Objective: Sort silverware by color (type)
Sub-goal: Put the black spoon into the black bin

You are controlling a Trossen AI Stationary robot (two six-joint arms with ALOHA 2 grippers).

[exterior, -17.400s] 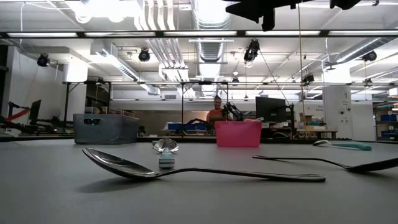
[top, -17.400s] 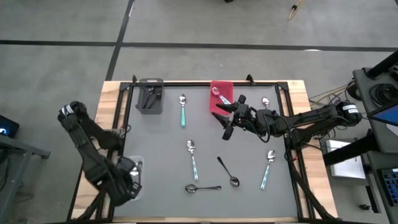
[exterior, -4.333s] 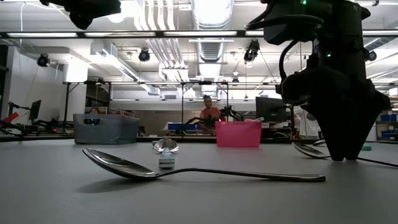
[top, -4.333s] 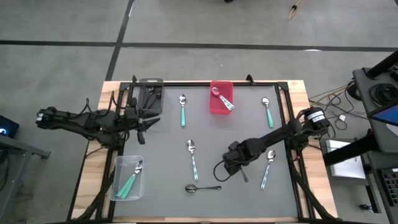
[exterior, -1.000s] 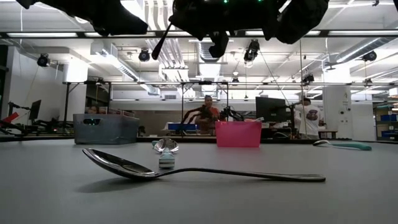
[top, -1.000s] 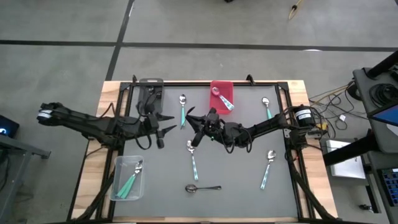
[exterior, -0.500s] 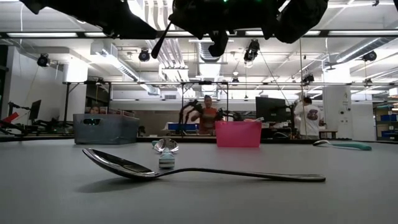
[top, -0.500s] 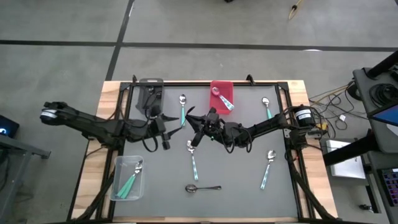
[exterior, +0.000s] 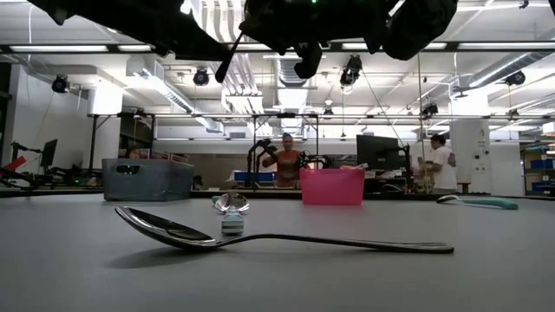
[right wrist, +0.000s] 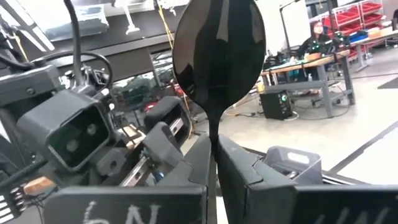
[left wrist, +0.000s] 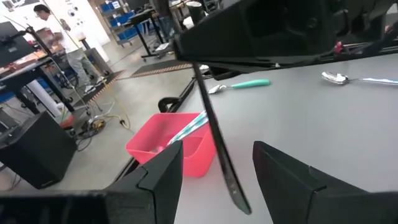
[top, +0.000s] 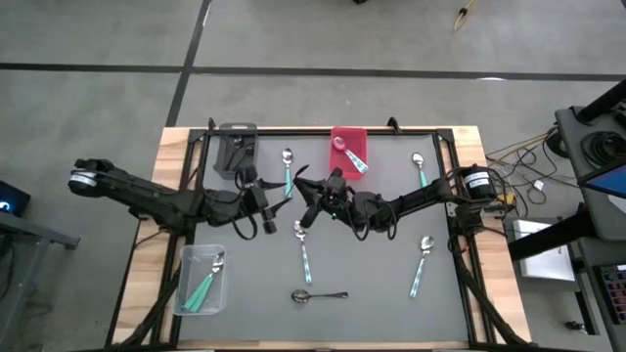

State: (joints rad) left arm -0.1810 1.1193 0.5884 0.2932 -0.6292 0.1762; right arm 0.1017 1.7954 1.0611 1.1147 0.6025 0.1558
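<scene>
Above the matte grey surface (top: pixel 391 264), the right gripper (top: pixel 311 192) has its fingers clenched on a glossy black spoon (right wrist: pixel 219 56), whose thin handle reaches between the left gripper's (top: pixel 262 200) released fingers. Four teal-handled spoons and one black spoon (top: pixel 320 294) lie well apart on the surface.

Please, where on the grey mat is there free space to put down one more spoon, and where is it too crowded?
Free: the front right corner, right of the dark spoon and below the teal-handled spoon; also the strip between the clear bin and the middle spoon. Crowded: the centre, where the open left pincer meets the right pincer, shut on a black spoon.
</scene>
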